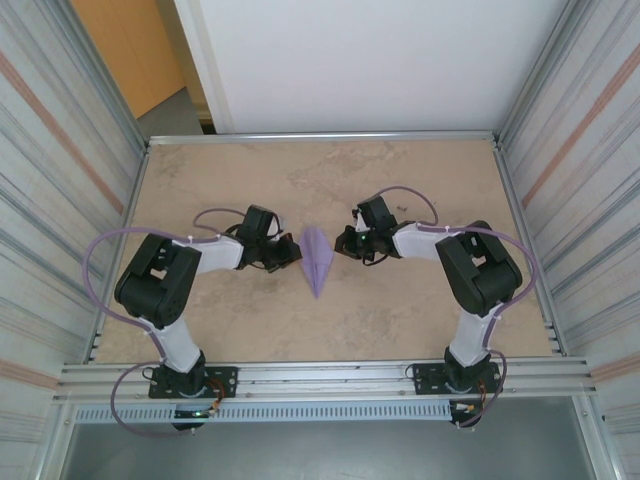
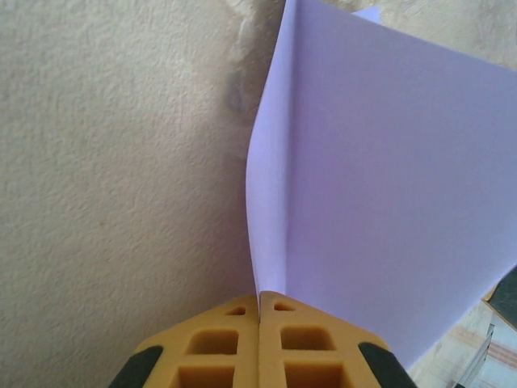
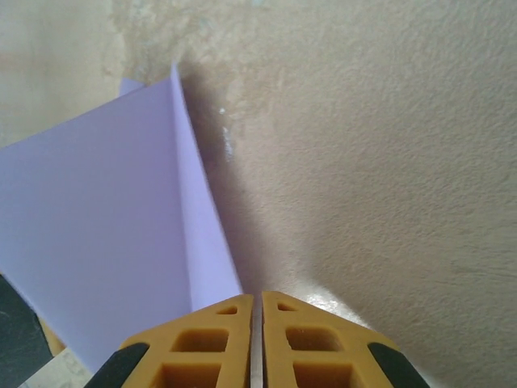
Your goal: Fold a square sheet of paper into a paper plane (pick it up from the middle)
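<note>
The lilac paper plane [image 1: 318, 258] lies at the middle of the table, its point toward the near edge. My left gripper [image 1: 296, 252] meets it from the left and my right gripper [image 1: 340, 245] from the right. In the left wrist view the yellow fingers [image 2: 218, 339] are pressed together, and the paper plane [image 2: 380, 178] rises from the seam at the left gripper's tips [image 2: 258, 295]. In the right wrist view the right gripper [image 3: 257, 297] is slightly open. The paper plane [image 3: 97, 218] ends beside its left finger [image 3: 202, 339]; it is not pinched there.
The beige table [image 1: 420, 180] is walled in by ribbed metal panels on the left [image 1: 60, 180] and right [image 1: 580, 180] and a white board at the back [image 1: 370, 60]. An aluminium rail [image 1: 330, 378] carries both arm bases along the near edge.
</note>
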Controlling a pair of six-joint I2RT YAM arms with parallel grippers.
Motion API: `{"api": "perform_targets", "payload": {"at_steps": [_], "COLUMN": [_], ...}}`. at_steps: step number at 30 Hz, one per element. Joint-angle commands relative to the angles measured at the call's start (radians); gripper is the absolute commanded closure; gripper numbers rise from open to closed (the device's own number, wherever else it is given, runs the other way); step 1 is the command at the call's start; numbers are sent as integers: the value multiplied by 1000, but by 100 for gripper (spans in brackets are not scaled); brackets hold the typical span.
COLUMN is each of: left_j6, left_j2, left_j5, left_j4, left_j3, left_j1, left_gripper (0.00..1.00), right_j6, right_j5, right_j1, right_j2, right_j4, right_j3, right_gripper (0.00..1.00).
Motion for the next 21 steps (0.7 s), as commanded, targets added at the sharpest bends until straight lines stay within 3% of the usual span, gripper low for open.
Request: {"api": "perform_targets", "payload": {"at_steps": [1, 6, 12, 21], "left_j6": [-16, -12, -16, -20], "left_j2": [13, 6, -10, -24], "left_j5": [13, 10, 9, 24], "left_j4": [29, 23, 20, 20], "left_j3": [-10, -7, -3, -1], "left_j1": [7, 6, 6, 6], "left_gripper": [96, 97, 97, 97], "right_j6": [3, -10, -94, -104], "right_j5": [-6, -5, 101, 132], "right_j1": [-9, -6, 39, 159], "right_j2": [23, -12, -122, -90], "right_j4": [-14, -30, -177, -252], "right_j3": [3, 2, 37, 75], "right_gripper": [87, 84, 74, 58]}}
